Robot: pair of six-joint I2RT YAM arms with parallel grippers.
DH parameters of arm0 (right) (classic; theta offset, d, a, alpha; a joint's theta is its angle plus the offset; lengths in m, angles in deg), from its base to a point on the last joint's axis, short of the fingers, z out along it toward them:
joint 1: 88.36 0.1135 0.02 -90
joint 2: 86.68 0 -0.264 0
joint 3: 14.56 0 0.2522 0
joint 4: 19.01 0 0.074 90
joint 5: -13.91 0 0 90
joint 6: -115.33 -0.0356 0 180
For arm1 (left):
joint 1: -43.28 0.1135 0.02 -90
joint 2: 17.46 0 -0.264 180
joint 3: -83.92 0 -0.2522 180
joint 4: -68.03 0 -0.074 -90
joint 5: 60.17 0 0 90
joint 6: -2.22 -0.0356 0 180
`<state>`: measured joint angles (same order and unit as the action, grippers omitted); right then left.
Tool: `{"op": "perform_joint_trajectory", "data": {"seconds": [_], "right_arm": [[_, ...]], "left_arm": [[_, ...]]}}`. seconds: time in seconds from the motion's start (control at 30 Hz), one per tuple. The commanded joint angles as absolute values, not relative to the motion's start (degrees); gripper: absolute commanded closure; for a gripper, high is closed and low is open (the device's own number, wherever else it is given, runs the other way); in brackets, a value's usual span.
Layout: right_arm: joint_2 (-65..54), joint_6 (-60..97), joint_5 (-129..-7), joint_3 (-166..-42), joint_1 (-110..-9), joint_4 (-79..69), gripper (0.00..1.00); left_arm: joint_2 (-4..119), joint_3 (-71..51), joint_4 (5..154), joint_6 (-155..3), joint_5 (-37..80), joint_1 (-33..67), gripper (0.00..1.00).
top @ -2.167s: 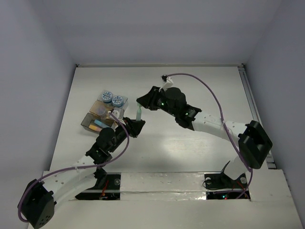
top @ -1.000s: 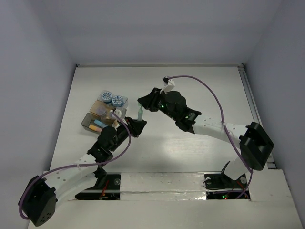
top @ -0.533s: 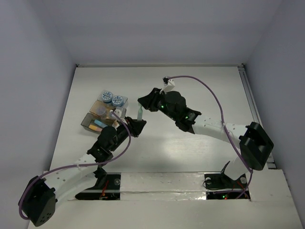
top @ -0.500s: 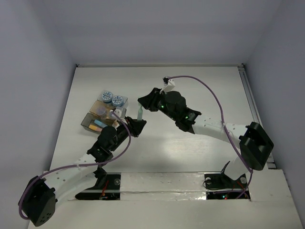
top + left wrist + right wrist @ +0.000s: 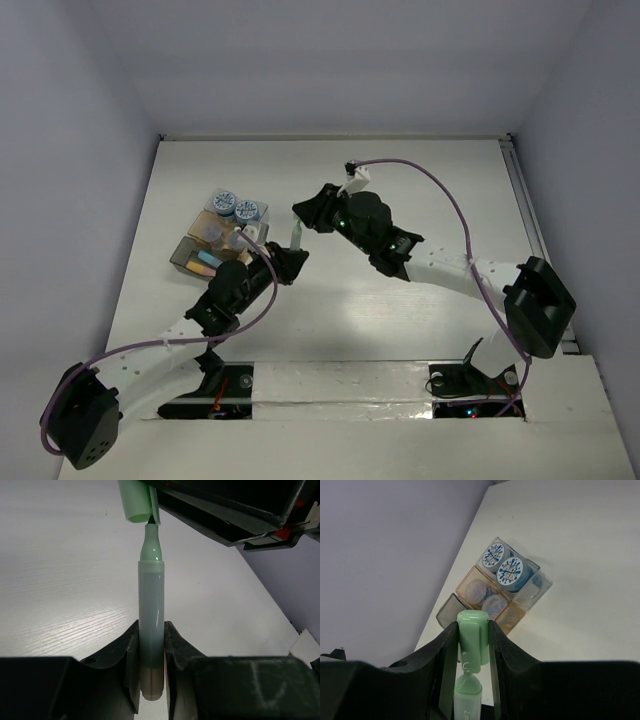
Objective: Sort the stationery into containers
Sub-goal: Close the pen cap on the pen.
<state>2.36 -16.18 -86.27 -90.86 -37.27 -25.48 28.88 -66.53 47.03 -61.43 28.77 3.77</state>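
- Green marker (image 5: pixel 151 605) front and centre: pale green barrel standing upright, narrow neck and dark nib pointing up, uncapped.
- Pinched low on the barrel by the left gripper (image 5: pixel 151 632), both black fingers (image 5: pixel 131 650) pressed flat against its sides, the butt end poking out below them. Clamped tight on it.
- Right above the nib, the matching green cap (image 5: pixel 136 500), open mouth facing down, its rim level with the tip. Nib right at the mouth beside the clip; in or just outside, hard to call.
- Cap (image 5: pixel 473 640) gripped across its sides in the right gripper (image 5: pixel 472 627), jaws closed on it, marker neck (image 5: pixel 466 682) showing directly underneath.
- From above: marker (image 5: pixel 296 238) held off the table between the two grippers, left gripper (image 5: pixel 285 262) coming in from the near side, right gripper (image 5: pixel 305 215) from the far side, the two nearly meeting.
- Off to the left of that meeting point, the see-through boxes (image 5: pixel 205 238) sitting side by side, touching, well apart from the held marker.
- Far box section (image 5: pixel 540 582) clear-walled, with two blue-lidded tubs (image 5: pixel 509 571) inside, splash pattern on top.
- Next to it an amber-tinted section (image 5: pixel 512 616) holding two paler round tubs (image 5: pixel 479 588).
- Nearest box (image 5: pixel 185 262) with coloured sticks (image 5: pixel 203 259) lying in it, blue and yellow just about readable; count not clear.
- White table (image 5: pixel 400 190) under everything, purple cable (image 5: pixel 445 205) looping over the right arm.
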Motion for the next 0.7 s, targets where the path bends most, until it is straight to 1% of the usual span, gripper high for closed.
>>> {"op": "perform_joint_trajectory", "data": {"seconds": [0.0,0.27,0.67], "right_arm": [[-0.45,-14.83,-87.61,-89.67,-36.51,-27.49,1.0],[-2.12,-13.78,-90.94,-88.79,-36.51,-27.22,1.0],[-0.19,-16.06,-86.56,-88.61,-35.9,-28.71,1.0]], "left_arm": [[29.12,-63.42,44.79,-62.03,31.21,3.99,1.0],[28.86,-63.69,44.53,-61.85,30.71,3.99,1.0],[29.29,-63.6,41.63,-61.76,30.62,3.99,1.0]]}}
